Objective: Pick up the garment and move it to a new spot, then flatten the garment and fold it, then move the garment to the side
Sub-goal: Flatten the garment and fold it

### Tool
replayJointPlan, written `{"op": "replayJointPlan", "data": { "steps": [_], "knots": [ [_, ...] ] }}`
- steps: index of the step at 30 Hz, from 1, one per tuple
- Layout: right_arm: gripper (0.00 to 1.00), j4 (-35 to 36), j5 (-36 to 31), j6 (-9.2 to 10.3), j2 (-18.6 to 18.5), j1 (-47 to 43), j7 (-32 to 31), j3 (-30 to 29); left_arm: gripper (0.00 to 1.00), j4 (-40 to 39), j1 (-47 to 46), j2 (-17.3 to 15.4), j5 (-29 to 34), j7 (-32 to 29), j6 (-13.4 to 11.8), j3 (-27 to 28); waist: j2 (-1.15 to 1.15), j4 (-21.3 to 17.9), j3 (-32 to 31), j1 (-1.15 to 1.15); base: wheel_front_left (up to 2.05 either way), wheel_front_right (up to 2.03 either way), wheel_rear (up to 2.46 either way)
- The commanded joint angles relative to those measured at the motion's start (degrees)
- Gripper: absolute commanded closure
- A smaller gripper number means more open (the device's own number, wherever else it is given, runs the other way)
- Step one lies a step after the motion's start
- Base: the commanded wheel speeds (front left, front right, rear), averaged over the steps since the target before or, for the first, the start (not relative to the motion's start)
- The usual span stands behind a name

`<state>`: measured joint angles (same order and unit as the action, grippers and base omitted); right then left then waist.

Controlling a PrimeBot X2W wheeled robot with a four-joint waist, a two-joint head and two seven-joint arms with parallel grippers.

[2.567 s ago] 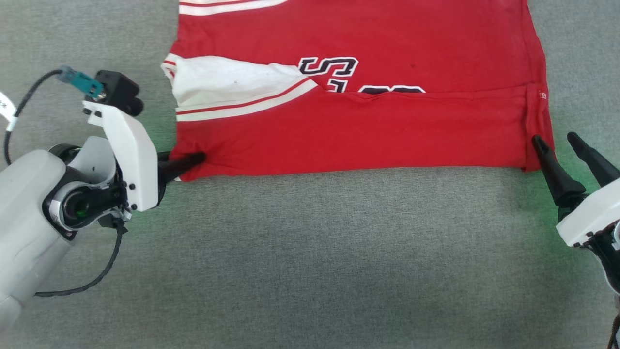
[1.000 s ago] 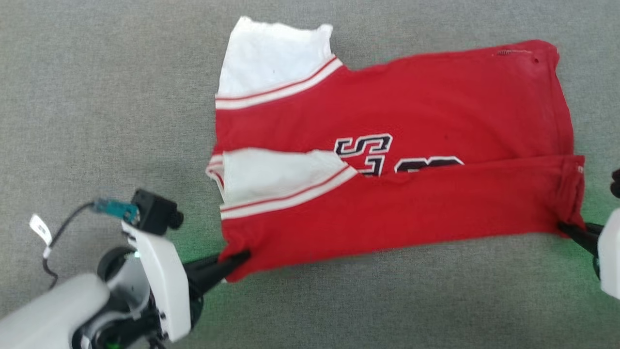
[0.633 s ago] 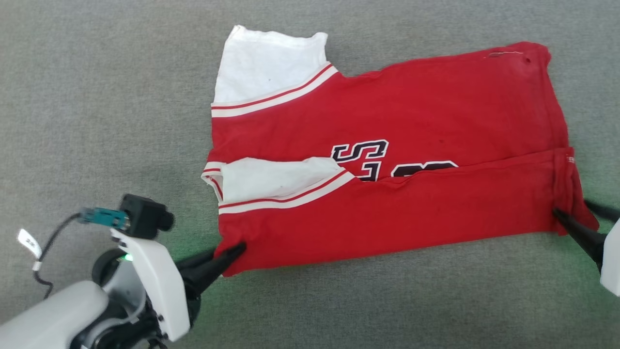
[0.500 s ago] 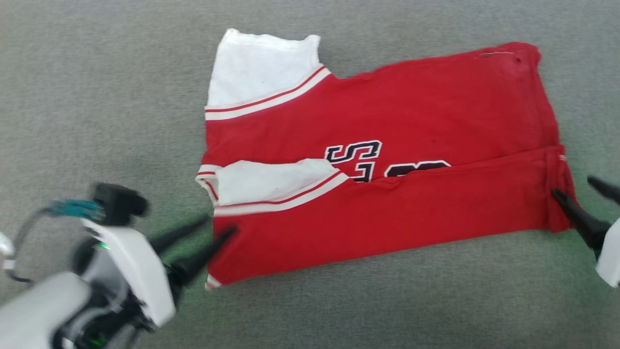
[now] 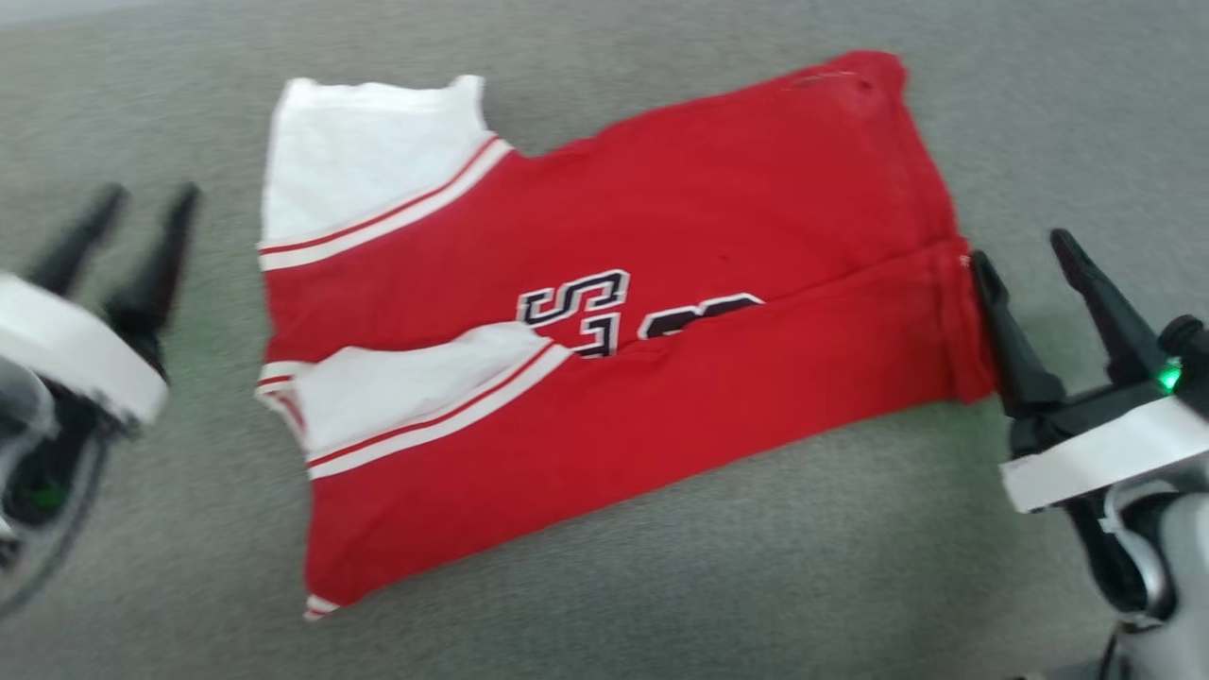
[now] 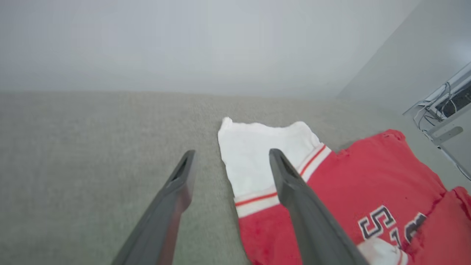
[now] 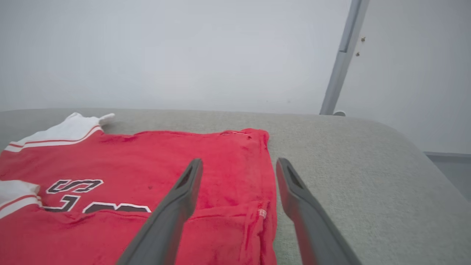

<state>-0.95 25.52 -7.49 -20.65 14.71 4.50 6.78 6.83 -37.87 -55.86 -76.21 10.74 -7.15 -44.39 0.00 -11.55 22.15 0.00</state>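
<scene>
Shirt (image 5: 661,236) flat on the grey table (image 5: 661,586), in the middle of the head view, a bit crooked, with the long near edge going up from 7 o'clock to 3 o'clock. Red all over, with two white sleeves. At 11 o'clock, far sleeve (image 5: 368,151) spread out flat. At 8 o'clock, near sleeve (image 5: 406,387) folded in over the front. Near strip of red folded up over the rest, hiding the lower half of the black-and-white letters (image 5: 576,307). Hem end at 3 o'clock.

Left gripper (image 5: 149,195) at 9 o'clock, fingers spread wide, nothing between them. Off to the side of the shirt, not touching it. Blurry in the head view. In the left wrist view, one finger over bare table, the other in front of the far sleeve.

Right gripper (image 5: 1018,247) at 3 o'clock, fingers spread wide too, holding nothing. One finger right beside the hem end; touching or not, hard to tell. Other finger over bare table. Small green light (image 5: 1169,378) on the right wrist.
</scene>
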Motion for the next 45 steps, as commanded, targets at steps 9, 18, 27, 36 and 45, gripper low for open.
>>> {"op": "replayJointPlan", "data": {
  "steps": [9,18,27,36,45],
  "knots": [
    [0.00,-3.85,-0.84,0.00,4.94,3.38,7.00,0.58,0.00,11.62,-17.51,1.63,4.53,-15.14,4.74,-2.17,0.00,-7.31,5.22,0.00,0.00,0.00,0.00],
    [0.00,-6.41,0.61,0.00,5.35,5.22,7.40,3.54,0.00,24.67,-32.22,4.13,5.41,-43.46,7.26,-8.87,0.00,-10.23,8.52,0.00,0.00,0.00,0.00],
    [0.00,-6.22,0.53,0.00,3.78,7.12,6.73,5.27,0.79,28.67,-34.95,6.95,0.93,-58.60,9.00,-10.92,0.00,-10.31,10.53,0.00,0.00,0.00,0.00],
    [0.00,-6.99,5.13,0.00,-3.42,18.62,-6.20,12.47,1.00,28.52,-36.55,9.34,1.51,-54.18,12.24,-10.08,0.00,-7.55,11.27,0.00,0.00,0.00,0.00],
    [0.00,-17.85,17.09,0.01,-11.90,37.94,-24.21,19.51,1.00,27.64,-39.16,14.25,3.31,-50.28,14.20,-10.92,0.00,-2.02,13.32,0.00,0.00,0.00,0.00]
  ]
}}
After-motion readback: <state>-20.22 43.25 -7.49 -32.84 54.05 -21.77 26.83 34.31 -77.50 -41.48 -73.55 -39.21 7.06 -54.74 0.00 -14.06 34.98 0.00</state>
